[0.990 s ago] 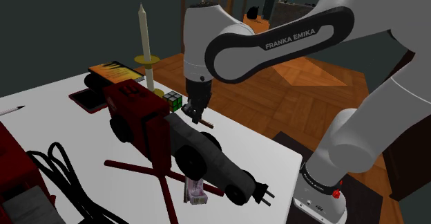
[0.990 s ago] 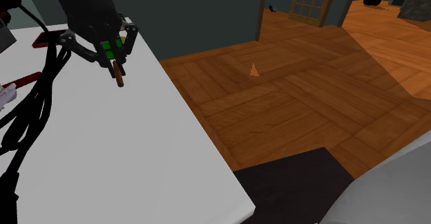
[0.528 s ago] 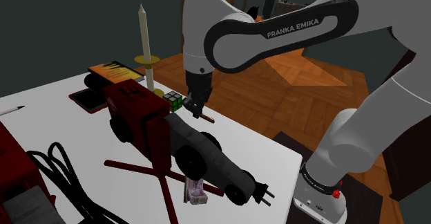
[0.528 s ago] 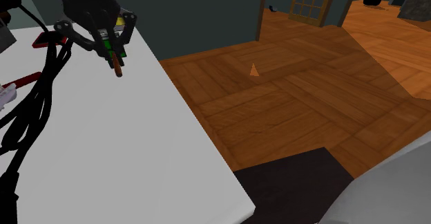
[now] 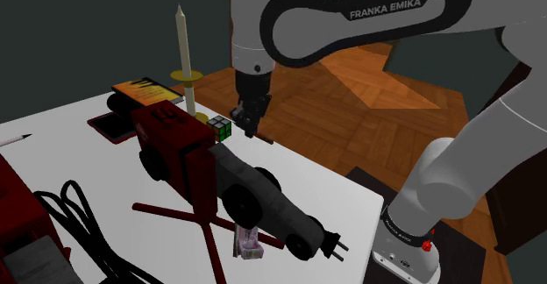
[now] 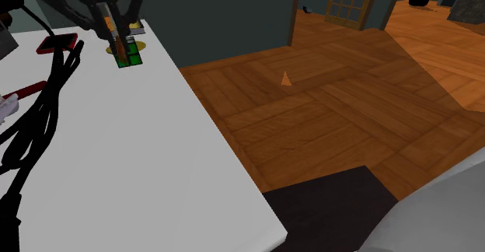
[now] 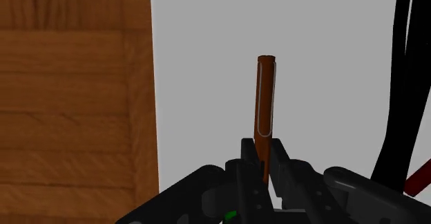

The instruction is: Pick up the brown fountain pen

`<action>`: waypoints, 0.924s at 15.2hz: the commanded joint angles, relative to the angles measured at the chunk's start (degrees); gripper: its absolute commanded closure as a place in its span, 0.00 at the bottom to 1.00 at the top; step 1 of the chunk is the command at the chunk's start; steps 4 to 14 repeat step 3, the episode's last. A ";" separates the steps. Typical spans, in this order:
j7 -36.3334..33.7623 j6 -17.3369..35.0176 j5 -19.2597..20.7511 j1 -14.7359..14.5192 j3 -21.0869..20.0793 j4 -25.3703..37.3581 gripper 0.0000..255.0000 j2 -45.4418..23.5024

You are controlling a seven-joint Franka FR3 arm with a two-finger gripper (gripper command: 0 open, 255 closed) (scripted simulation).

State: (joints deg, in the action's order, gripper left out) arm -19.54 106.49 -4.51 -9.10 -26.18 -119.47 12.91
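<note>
The brown fountain pen (image 7: 264,105) with a silver clip is clasped at one end between my black fingers (image 7: 278,151), the rest of it jutting out past the tips. In the shoulder view my gripper (image 5: 249,131) hangs above the white table's (image 5: 333,195) far edge, and the pen (image 5: 264,139) sticks out below it, clear of the surface. In the second exterior view the gripper (image 6: 118,34) holds the pen (image 6: 121,49) above a small colour cube (image 6: 130,55).
Close to the gripper are the colour cube (image 5: 221,129), a dark red toy truck (image 5: 174,144) and a black toy car (image 5: 267,202). A tall candle (image 5: 181,50), an orange book (image 5: 144,89) and a red phone (image 5: 114,126) lie behind. Black cables (image 5: 79,230) run across the near table.
The gripper has risen from just above the table with the pen in it, and has drifted toward the candle end of the table.
</note>
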 commanded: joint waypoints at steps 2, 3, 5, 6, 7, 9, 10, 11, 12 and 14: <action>0.26 -1.69 -0.09 0.08 0.25 1.28 1.00 0.40; 0.26 -1.69 -0.08 0.08 0.25 1.28 1.00 0.40; 0.26 -1.69 -0.08 0.08 0.25 1.28 1.00 0.40; 0.26 -1.69 -0.08 0.08 0.25 1.28 1.00 0.40; 0.26 -1.69 -0.08 0.08 0.25 1.28 1.00 0.40; 0.26 -1.69 -0.08 0.08 0.25 1.28 1.00 0.40; 0.26 -1.69 -0.08 0.08 0.25 1.28 1.00 0.40; 0.26 -1.69 -0.08 0.08 0.25 1.28 1.00 0.40; 0.26 -1.69 -0.08 0.08 0.25 1.28 1.00 0.40; 0.26 -1.69 -0.08 0.08 0.25 1.28 1.00 0.40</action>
